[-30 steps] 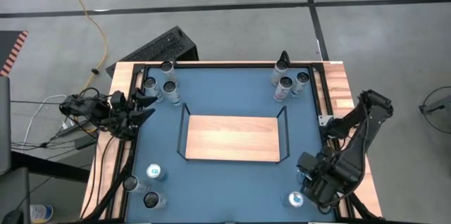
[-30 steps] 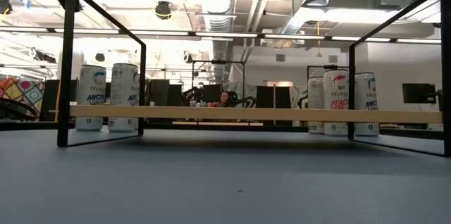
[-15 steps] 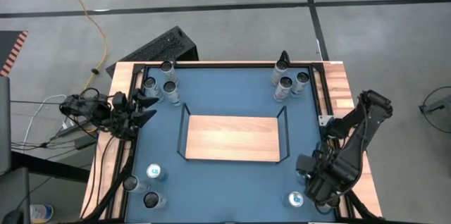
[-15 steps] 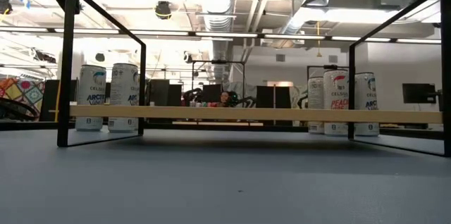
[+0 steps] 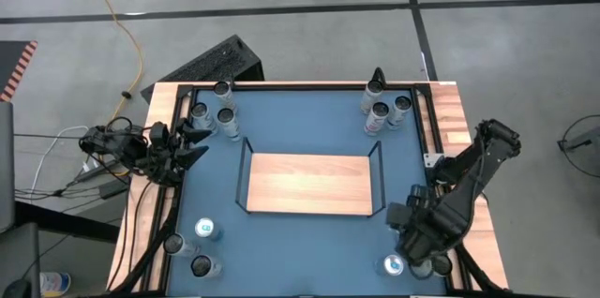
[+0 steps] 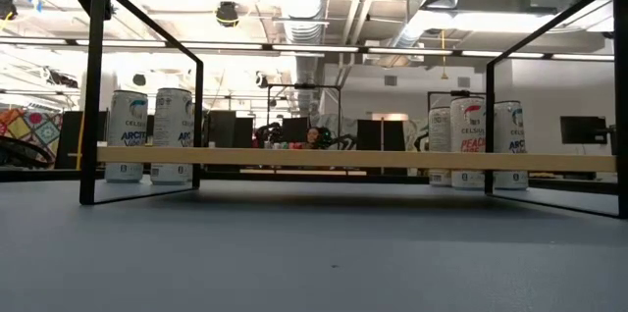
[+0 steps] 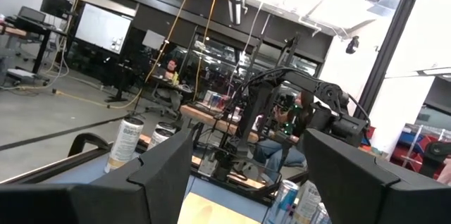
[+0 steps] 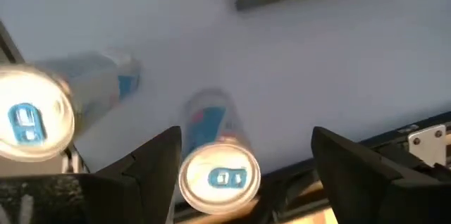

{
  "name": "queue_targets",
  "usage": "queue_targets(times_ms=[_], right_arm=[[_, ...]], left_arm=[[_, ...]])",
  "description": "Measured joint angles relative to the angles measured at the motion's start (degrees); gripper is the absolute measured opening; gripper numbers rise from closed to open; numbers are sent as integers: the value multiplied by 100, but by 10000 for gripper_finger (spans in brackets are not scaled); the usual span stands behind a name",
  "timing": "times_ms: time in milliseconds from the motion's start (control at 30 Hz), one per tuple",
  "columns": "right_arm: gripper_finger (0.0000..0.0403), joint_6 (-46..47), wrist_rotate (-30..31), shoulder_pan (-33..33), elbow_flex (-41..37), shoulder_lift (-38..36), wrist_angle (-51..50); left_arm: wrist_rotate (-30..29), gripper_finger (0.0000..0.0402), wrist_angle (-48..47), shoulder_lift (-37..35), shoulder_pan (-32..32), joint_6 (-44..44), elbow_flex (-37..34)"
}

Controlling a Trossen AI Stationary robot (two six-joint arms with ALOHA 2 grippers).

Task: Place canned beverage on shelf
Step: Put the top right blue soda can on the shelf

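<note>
The right end effector (image 8: 243,150), fingers spread, hovers directly over an upright can (image 8: 219,177) near the table's corner; the shelf (image 5: 309,184) lies up-table. Left end effector (image 7: 246,164) spread, idle.

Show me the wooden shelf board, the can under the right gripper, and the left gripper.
light-wood shelf board in black wire frame (image 5: 309,186): high view, bare middle.
silver blue-tabbed can (image 8: 219,178): right wrist view, top lid.
left gripper (image 5: 199,142): high view, between fingertips.
</note>
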Motion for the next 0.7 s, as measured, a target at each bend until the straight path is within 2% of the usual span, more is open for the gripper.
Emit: queue_targets(times_ms=[300,500,700], right_arm=[[303,-573,-344,4,0,0,-7],[308,-143,-367,7,0,-1,-63],[343,289,-483,9,0,-1,-92]], left_arm=[[0,256,-161,2,0,0,-2],[-11,256,-205,2,1,0,-2],[-14,256,-210,2,0,35,-2]])
